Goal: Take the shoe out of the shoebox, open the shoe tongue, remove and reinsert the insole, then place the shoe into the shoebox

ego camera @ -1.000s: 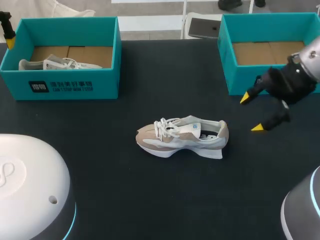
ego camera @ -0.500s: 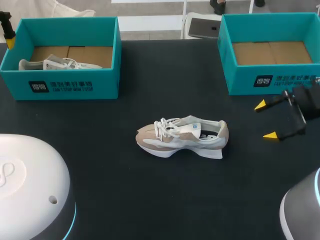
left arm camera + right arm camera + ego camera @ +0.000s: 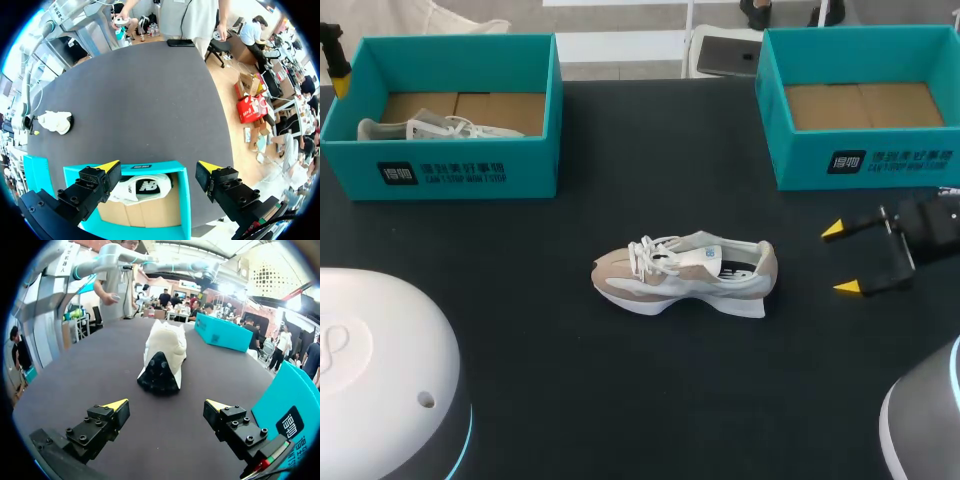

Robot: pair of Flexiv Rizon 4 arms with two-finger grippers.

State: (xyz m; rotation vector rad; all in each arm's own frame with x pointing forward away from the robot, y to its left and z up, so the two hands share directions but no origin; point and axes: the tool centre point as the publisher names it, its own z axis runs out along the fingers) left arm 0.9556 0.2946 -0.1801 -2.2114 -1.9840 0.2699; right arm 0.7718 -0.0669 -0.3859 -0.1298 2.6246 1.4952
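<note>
Well ahead of right gripper (image 3: 166, 405), shoe (image 3: 162, 360)

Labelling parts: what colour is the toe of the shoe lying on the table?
Tan; the shoe shows its toe best in the head view.

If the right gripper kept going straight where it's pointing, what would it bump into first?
Probably the shoe, at its heel end. The open right gripper points across the table straight at it, with nothing lying between them. Whether it would hit the shoe or skim over it is hard to tell.
</note>
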